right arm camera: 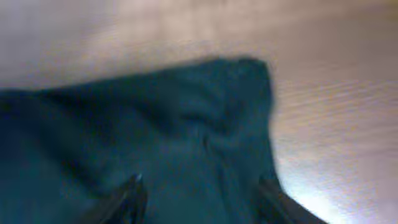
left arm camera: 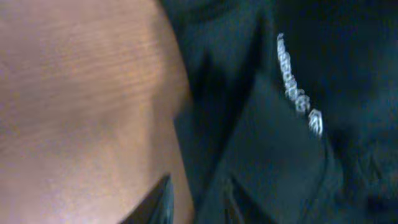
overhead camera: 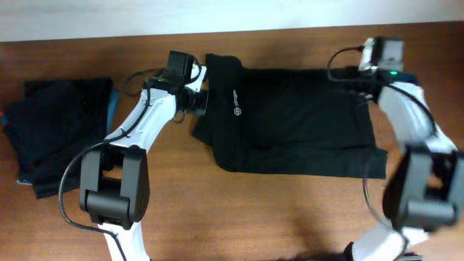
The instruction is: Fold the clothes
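A black garment (overhead camera: 297,123) with a small white logo (overhead camera: 237,101) lies spread flat in the middle of the table. My left gripper (overhead camera: 201,100) is at its left edge, near the logo (left arm camera: 298,99). In the left wrist view its fingers (left arm camera: 160,202) stand a little apart, one over bare wood and the other over the cloth edge (left arm camera: 205,155). My right gripper (overhead camera: 368,81) hovers over the garment's far right corner (right arm camera: 242,81). It is open, its fingertips (right arm camera: 132,198) wide apart above the fabric with nothing held.
A stack of folded dark clothes (overhead camera: 58,134) with a teal-blue edge (overhead camera: 112,109) sits at the table's left end. Bare wooden table (overhead camera: 290,210) shows in front of the garment. Both arm bases stand at the near edge.
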Motion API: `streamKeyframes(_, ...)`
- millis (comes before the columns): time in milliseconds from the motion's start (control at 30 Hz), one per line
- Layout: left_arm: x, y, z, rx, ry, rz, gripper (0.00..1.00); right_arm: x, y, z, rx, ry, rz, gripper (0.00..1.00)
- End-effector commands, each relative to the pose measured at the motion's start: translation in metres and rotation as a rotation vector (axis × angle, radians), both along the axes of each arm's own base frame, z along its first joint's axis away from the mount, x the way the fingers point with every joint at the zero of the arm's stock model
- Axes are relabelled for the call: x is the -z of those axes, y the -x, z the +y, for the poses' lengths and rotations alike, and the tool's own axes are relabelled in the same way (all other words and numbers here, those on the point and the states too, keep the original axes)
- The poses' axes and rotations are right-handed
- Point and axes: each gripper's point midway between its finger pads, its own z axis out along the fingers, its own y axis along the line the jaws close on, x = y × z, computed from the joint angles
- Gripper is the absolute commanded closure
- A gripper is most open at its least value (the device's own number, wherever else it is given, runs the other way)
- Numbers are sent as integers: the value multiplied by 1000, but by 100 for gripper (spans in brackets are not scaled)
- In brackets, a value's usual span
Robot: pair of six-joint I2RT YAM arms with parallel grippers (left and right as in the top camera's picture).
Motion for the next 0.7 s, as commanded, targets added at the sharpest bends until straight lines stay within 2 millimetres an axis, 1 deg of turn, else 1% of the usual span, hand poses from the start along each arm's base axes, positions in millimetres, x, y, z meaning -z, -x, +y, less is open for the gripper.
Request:
streamKeyframes(0, -53, 20, -21, 99, 107, -8, 56, -52, 44, 8, -2, -7, 20, 31)
streamKeyframes(67, -57, 38, -25, 117, 115, 45, 50, -49, 75, 16, -10, -37, 122, 30)
streamKeyframes(100, -55, 45, -26, 122, 109, 70, 50, -43, 89, 19, -9, -49, 183, 30)
streamKeyframes(167, -50, 62, -31, 139, 104, 132, 49, -35, 104, 21, -9, -61, 251, 29)
streamKeyframes(233, -48, 80, -42, 174, 113, 188, 49, -27, 116, 24, -8, -72, 314, 28)
streamKeyframes(267, -47, 85, -49, 192, 104, 196, 50, -26, 121, 24, -8, -76, 334, 29)
streamKeyframes(367, -44, 92, -57, 215, 88, 201, 49, -24, 126, 25, -8, -80, 355, 29)
streamKeyframes(467, -35, 91, -47, 194, 6, 194, 48, -23, 129, 26, -8, -83, 370, 28)
streamKeyframes(500, -33, 92, -44, 189, -7, 196, 46, -23, 130, 26, -8, -83, 373, 28)
streamKeyframes(667, -17, 103, -38, 145, -21, 265, 45, -23, 130, 26, -8, -83, 373, 28)
